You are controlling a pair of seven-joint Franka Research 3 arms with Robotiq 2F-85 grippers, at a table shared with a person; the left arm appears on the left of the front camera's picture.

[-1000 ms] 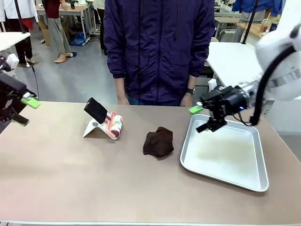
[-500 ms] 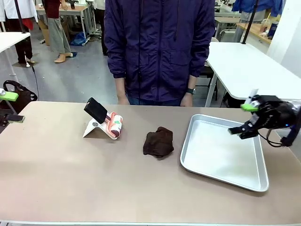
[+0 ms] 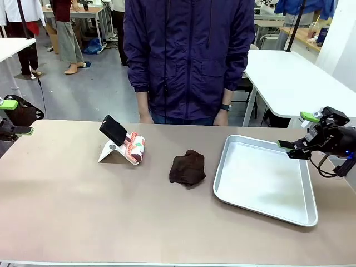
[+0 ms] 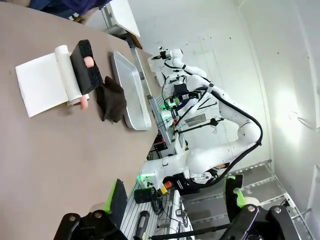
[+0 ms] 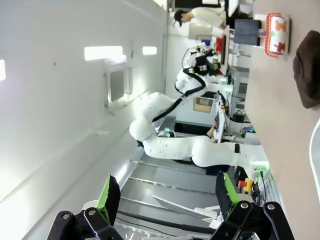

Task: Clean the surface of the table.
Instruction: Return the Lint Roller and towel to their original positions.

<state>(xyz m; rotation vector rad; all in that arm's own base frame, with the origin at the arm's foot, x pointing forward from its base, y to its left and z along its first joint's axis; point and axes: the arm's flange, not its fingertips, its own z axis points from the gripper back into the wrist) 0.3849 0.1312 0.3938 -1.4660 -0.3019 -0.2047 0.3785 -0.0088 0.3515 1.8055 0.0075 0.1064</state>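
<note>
The taupe-brown table (image 3: 111, 211) spans the front view. On it lie a crumpled dark brown cloth (image 3: 187, 167) near the middle and a black block leaning on a patterned roll over a white sheet (image 3: 121, 143) to the left. My left gripper (image 3: 11, 118) hangs open at the table's far left edge, nothing between its green pads. My right gripper (image 3: 303, 131) is open past the right rim of the metal tray (image 3: 245, 197), empty. The cloth (image 4: 111, 99) and tray (image 4: 131, 95) also appear in the left wrist view, the cloth (image 5: 307, 69) in the right wrist view.
A person in a dark purple jacket (image 3: 189, 55) stands at the far side, hands down behind the table edge. The shiny tray holds nothing. A white-topped table (image 3: 283, 72) stands behind at the right. Bare tabletop stretches along the front.
My right gripper has swung from above the tray's far left corner out past its right rim. My left gripper has drawn back to the far left edge.
</note>
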